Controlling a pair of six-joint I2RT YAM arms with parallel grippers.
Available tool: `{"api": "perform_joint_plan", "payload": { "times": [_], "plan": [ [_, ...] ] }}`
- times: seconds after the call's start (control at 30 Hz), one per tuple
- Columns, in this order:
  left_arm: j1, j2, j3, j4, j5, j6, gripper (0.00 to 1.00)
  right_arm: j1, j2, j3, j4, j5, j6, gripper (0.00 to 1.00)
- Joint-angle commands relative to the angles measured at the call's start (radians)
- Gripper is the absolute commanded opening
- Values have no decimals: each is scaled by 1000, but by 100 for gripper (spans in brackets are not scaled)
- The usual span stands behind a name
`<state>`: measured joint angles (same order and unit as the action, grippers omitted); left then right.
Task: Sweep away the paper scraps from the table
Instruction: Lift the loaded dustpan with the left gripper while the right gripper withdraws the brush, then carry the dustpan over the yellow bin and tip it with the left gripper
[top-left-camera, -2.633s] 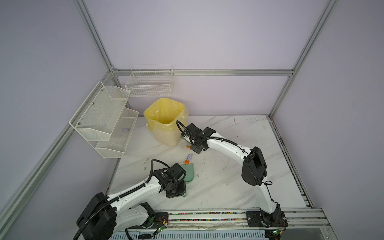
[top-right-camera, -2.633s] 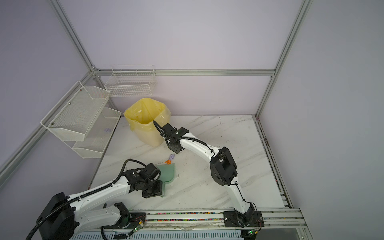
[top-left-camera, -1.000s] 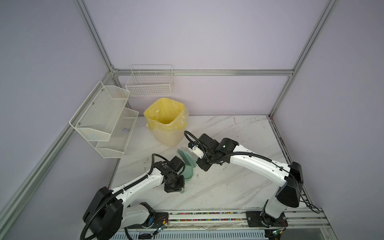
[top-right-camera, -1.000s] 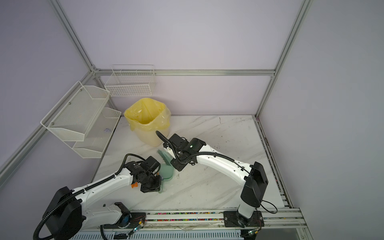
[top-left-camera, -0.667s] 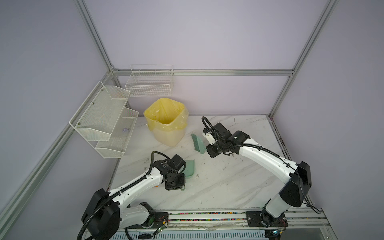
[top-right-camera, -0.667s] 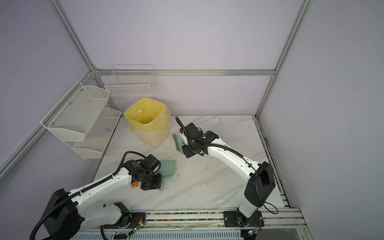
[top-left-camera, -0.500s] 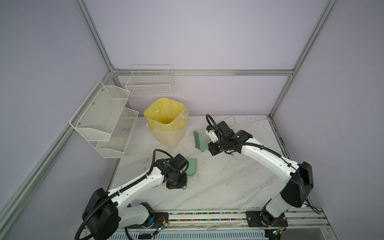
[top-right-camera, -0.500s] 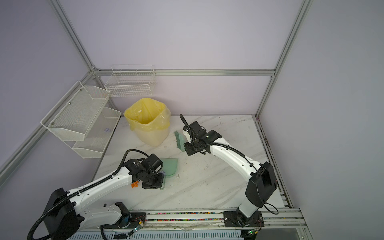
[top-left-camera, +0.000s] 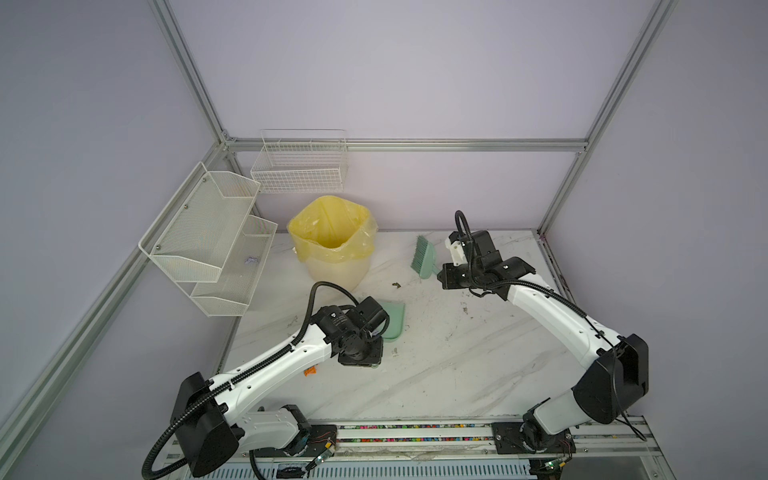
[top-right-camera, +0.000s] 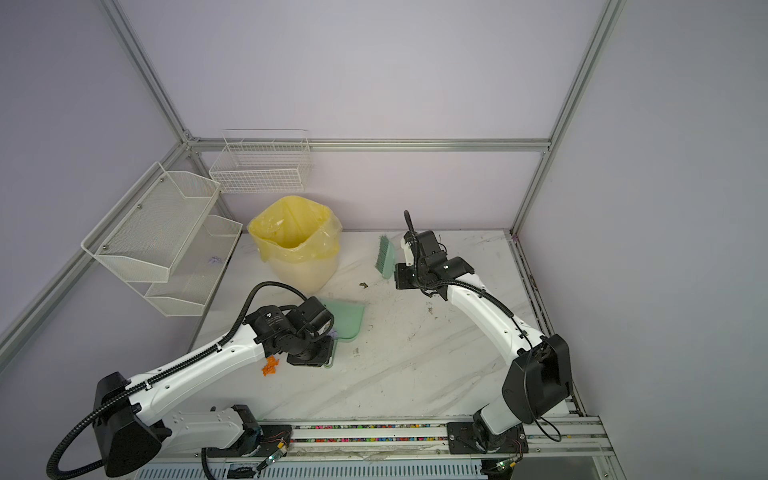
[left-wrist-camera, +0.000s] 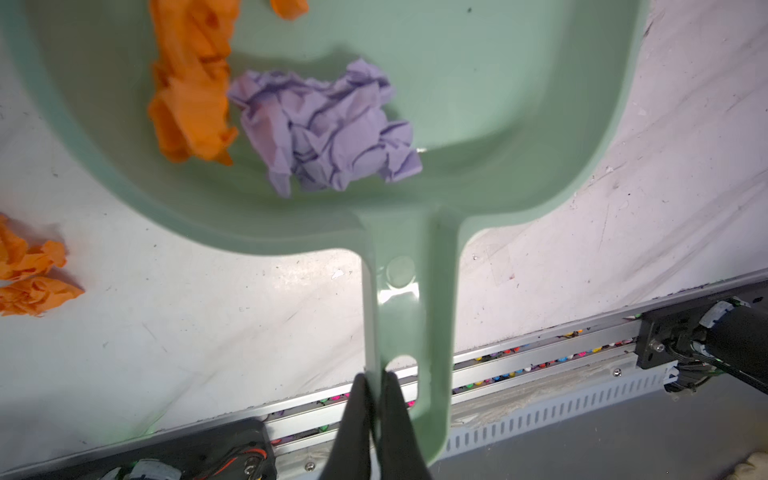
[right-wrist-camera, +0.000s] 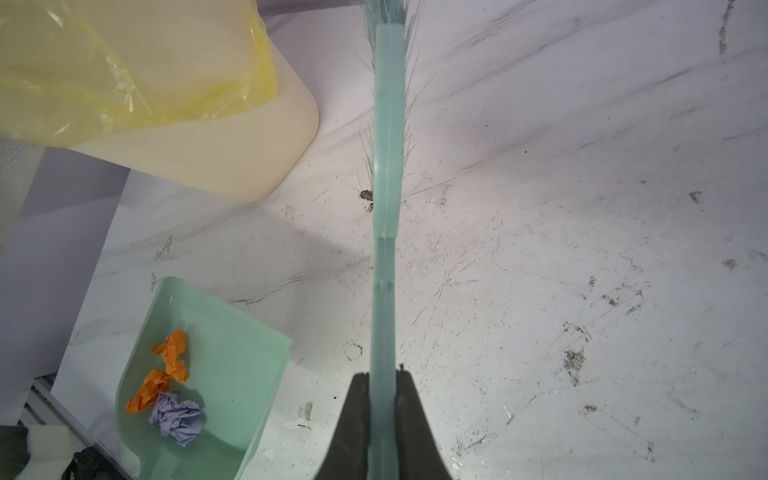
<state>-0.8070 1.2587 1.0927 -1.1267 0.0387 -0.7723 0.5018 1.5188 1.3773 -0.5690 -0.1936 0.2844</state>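
Well, three of the paper scraps lie inside the mint-green dustpan; a lavender wad sits at the handle end, touching a long orange wad beside it, and a smaller orange bit lies nearer the pan's mouth; just outside the pan, loose orange scraps rest on the white marbled counter, close under the left arm; one more purple scrap lies up in the lower tier of the white mesh shelves on the left wall.

The left jaws are pressed together on one thin edge of the dustpan's handle, right beside its hanging hole; the pan's mouth points toward the back, and I cannot tell whether it touches the counter.

Farther back, the right arm reaches toward the rear; its jaws pinch the flat handle of a green brush, which hangs near the cream bin with its yellow liner, bristle side turned toward the bin; the two do not touch.

Dark specks and scuffs mark the marble between the brush and the dustpan.
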Motion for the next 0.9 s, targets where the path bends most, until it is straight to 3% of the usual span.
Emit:
{"api": "perform_joint_plan", "payload": {
  "times": [0.0,0.6,0.87],
  "plan": [
    [-12,1,152,-59,-34,31,0,-24,-34,-15,61,-7,43,0],
    [-2,146,573,-142,-53,174,0,-75,-100,-102,112,19,100,0],
    [158,253,748,-110,63,240,0,-79,-115,-125,124,17,104,0]
  ]
}}
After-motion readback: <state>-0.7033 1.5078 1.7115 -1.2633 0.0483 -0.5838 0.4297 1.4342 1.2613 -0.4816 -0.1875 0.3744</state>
